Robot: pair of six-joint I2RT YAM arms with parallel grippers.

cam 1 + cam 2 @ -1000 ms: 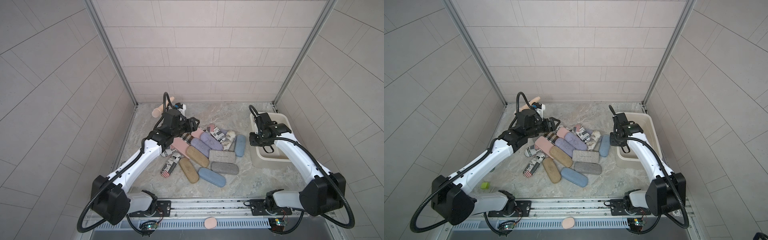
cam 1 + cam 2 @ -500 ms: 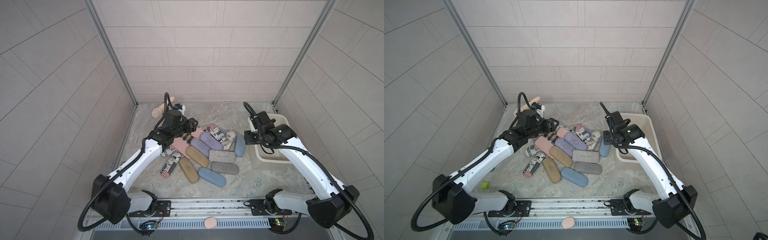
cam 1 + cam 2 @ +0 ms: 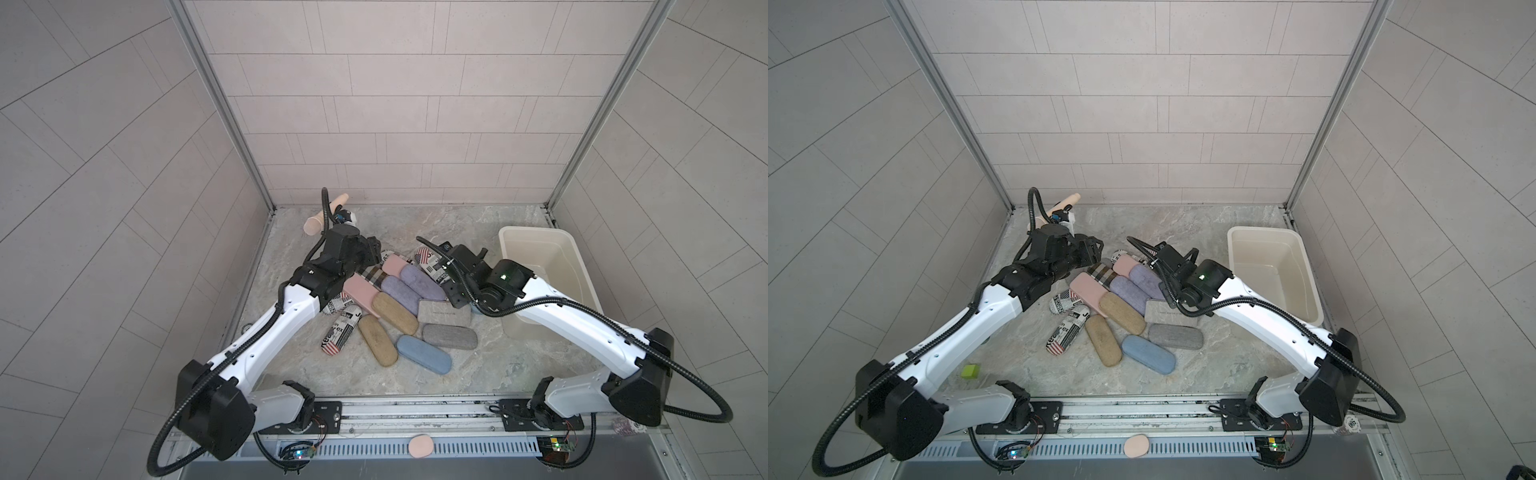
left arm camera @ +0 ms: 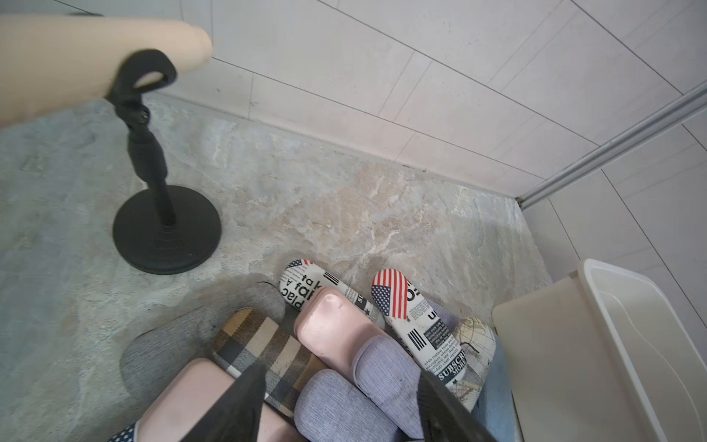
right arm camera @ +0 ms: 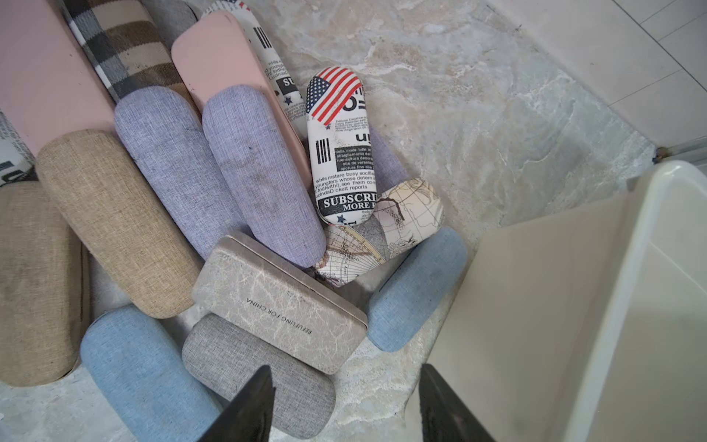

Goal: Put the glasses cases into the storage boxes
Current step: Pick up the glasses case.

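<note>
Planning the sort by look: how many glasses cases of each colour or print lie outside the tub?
Pink: 2
Lavender: 3 (one mostly buried)
Light blue: 2
Grey fabric: 2
Grey marble: 1
Tan: 2
Plaid: 1
Newspaper print: 4
Map print: 1
Total: 18

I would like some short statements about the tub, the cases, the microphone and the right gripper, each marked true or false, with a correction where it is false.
1. The cream tub is empty. True.
2. The right gripper is shut. False: its jaws stand apart, with nothing between them.
3. The pink microphone lies flat. False: a black stand holds it up.
4. Two lavender cases lie side by side. True.
5. A small green block sits near the left arm. True.
</note>
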